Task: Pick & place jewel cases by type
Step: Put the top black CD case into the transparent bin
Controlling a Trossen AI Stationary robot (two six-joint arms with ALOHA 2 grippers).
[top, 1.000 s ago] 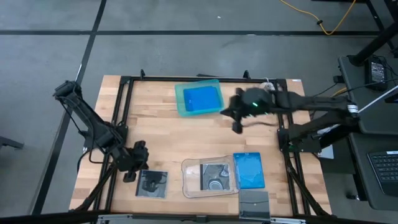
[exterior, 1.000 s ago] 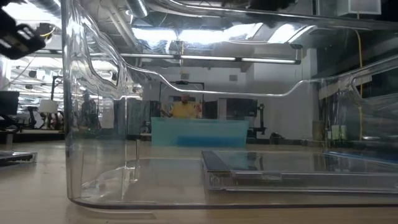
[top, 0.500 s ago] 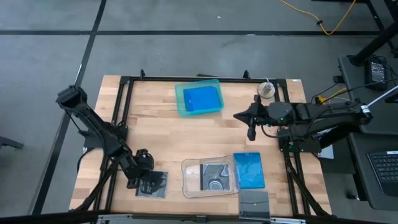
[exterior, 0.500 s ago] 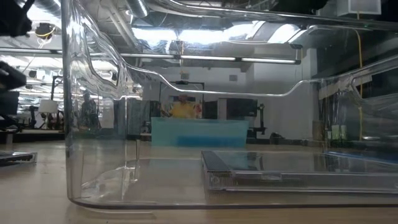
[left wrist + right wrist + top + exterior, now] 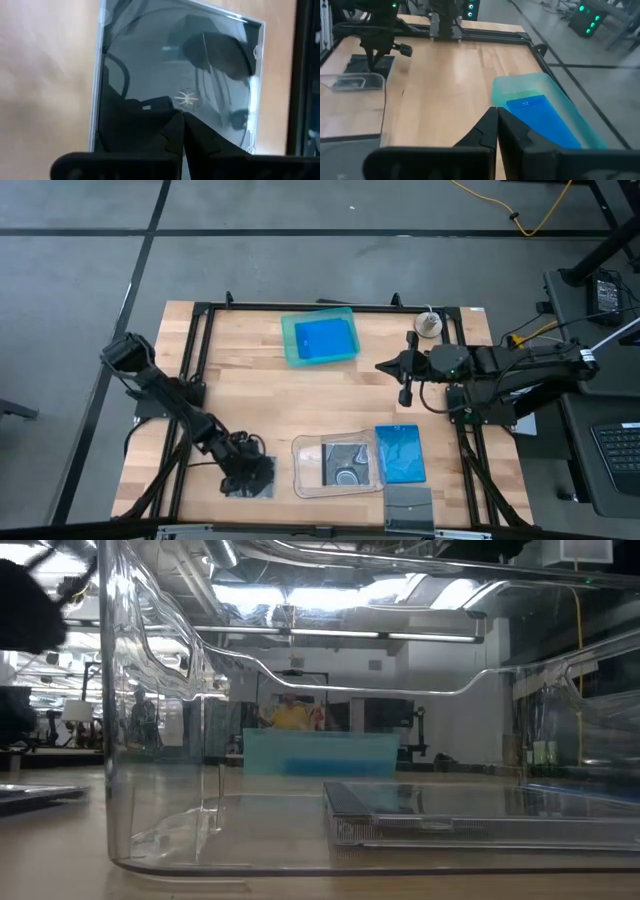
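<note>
A dark square jewel case [image 5: 150, 65] with a disc lies flat on the wood near the table's near left; its corner [image 5: 264, 483] shows under my left arm. My left gripper [image 5: 181, 116] [image 5: 244, 475] is shut, slanting down over the case's middle. My right gripper [image 5: 404, 392] [image 5: 496, 112] is shut and hangs above the table's right middle, holding nothing. A blue jewel case [image 5: 322, 338] lies in the teal tray [image 5: 289, 345]. Another dark case [image 5: 347, 462] lies in the clear tray [image 5: 303, 470], with a blue case [image 5: 401, 453] beside it. My left gripper's shut fingertips [image 5: 172, 131] stand over the middle of the dark case's top face, by the disc hub [image 5: 188, 97], coming slanting from above. The case lies flat on the table. Whether the tips touch it, I cannot tell.
A grey case [image 5: 408, 505] lies at the near edge, below the blue one. The clear tray's wall [image 5: 110, 740] fills the low view, with the dark case [image 5: 30, 795] to its left. A black frame [image 5: 300, 307] runs around the table. Bare wood lies in the middle.
My left gripper has come down and toward the near right, from beside the dark case to over its middle, tipping steeper. My right gripper first drew back toward the table's right edge from beside the teal tray, then kept still. Only the dark case under my left gripper has moved, a little toward the clear tray.
</note>
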